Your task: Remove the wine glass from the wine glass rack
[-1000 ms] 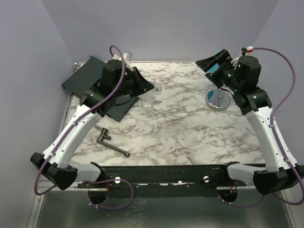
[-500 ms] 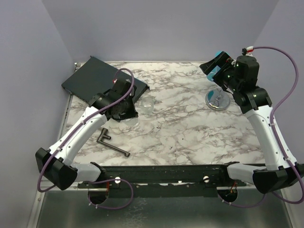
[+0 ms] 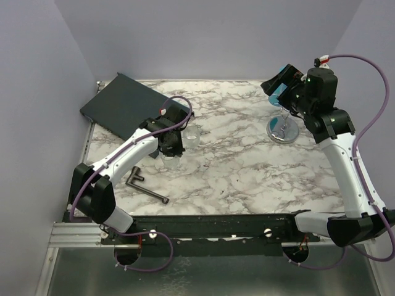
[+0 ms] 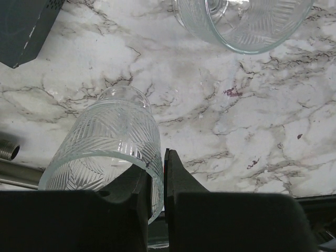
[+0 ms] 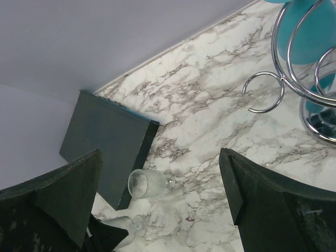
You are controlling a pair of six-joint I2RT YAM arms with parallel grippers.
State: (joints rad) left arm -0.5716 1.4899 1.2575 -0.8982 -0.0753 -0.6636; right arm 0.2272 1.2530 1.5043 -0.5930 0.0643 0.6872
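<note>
Left arm has pulled back from the dark box (image 3: 123, 105) toward the near edge; left gripper (image 4: 161, 160) is pinching the rim of the wine glass (image 4: 107, 139), low over the marble and well apart from the rack (image 3: 282, 131); so it's off, and I'd say only set-down remains. Right gripper (image 5: 160, 155) is spread wide beside the rack. Second glass (image 4: 247, 23) and metal tool (image 3: 145, 185) lie close; mind both.
</note>
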